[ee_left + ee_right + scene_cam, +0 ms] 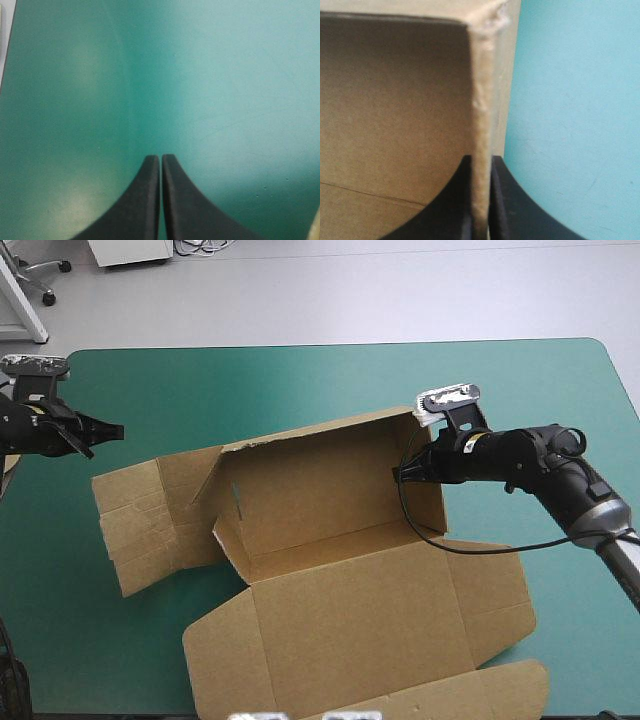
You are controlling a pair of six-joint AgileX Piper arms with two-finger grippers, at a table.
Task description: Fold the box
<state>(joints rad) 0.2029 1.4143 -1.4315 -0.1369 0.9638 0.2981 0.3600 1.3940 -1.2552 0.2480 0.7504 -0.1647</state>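
Right wrist view: pinched between the black fingers (452,205) of the right gripper (481,167), all but together with one on each face, an upright wall of the brown box (395,100), gripped at its top edge and just short of the wall's far corner. On the inner side, more brown board: the adjoining raised wall and, lower down, the floor with a crease line across it. On the outer side, bare teal-green cover (570,125). Left wrist view: pressed together into one pointed arch, the fingers (142,205) of the left gripper (160,160), closed on themselves, with plain teal-green cover ahead and beneath. High view: reaching in from the right, clamped on the box's right end wall near where it meets the raised back wall. Sitting about the middle of the table (300,380) and running toward its near edge, a half-built tray: back wall and right end wall upright, left end wall partly raised and leaning, its flaps spread flat on the cover toward the left. Lying flat in front, the wide lid panel with its side tabs, reaching almost to the near edge. Near the left edge, well apart from the box, with tips turned toward it.
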